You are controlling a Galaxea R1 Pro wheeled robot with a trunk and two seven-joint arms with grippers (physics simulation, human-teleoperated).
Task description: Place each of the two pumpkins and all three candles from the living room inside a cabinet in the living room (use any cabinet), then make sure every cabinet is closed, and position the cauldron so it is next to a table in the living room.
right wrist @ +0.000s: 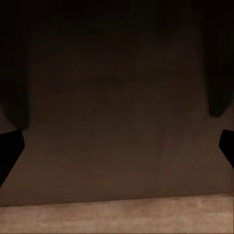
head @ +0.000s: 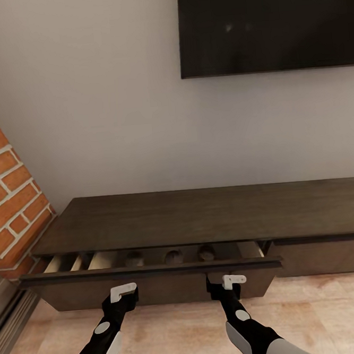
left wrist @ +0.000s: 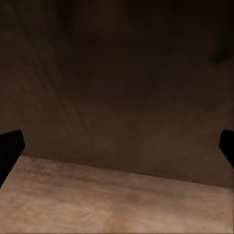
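Head view: both grippers, left point(head: 124, 293) and right point(head: 226, 282), fingers spread and empty, press against the cabinet's open drawer front point(head: 153, 285). Three candles point(head: 172, 256) sit along its back edge. Uneven pushing could skew and jam the drawer.

Three candles point(head: 173, 256) lie in the cabinet point(head: 201, 217) drawer point(head: 153, 282), below the television point(head: 267, 25).

home living room, wall-mounted tv point(head: 267, 23), long low cabinet point(head: 201, 217), brick wall point(head: 8, 195)
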